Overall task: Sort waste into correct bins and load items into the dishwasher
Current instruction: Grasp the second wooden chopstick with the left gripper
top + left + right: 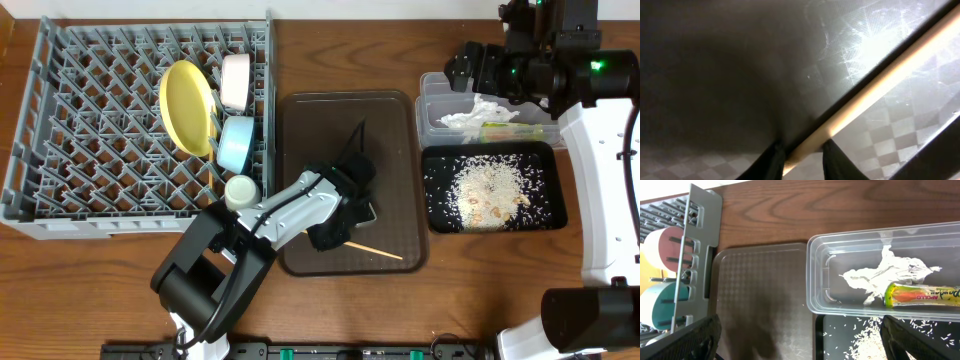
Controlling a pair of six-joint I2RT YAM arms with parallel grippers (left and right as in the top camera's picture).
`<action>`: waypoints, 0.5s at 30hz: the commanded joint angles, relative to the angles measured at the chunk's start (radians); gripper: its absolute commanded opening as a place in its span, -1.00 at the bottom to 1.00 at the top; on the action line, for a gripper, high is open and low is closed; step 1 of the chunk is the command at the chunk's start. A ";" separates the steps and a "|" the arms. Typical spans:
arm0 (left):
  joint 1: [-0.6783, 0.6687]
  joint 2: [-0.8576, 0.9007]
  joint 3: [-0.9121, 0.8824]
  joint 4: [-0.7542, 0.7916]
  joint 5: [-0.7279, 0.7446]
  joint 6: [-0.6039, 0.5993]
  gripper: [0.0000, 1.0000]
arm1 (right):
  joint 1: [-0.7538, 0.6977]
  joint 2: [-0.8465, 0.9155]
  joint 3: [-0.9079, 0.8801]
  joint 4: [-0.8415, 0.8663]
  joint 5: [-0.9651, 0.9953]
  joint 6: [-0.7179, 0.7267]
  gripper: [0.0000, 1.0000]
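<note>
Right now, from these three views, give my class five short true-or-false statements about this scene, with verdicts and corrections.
1. The yellow plate stands in the grey rack. True.
2. The rice lies on the brown tray. False: it lies in the black tray.
3. The snack wrapper lies in the black tray. False: it lies in the clear tub, beside the tissue.
4. A chopstick runs between the fingers of the left hand. True.
5. The right hand is shut. False: it is open.
</note>
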 commanded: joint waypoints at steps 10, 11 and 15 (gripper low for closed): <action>-0.001 0.050 -0.053 0.054 -0.043 -0.089 -0.75 | 0.005 0.006 0.000 -0.002 0.003 0.007 0.98; 0.001 0.050 -0.053 0.053 -0.052 -0.106 -0.80 | 0.005 0.006 0.000 -0.002 0.003 0.007 0.99; 0.015 0.047 -0.053 0.055 -0.064 -0.157 -0.84 | 0.005 0.006 0.000 -0.002 0.003 0.007 0.99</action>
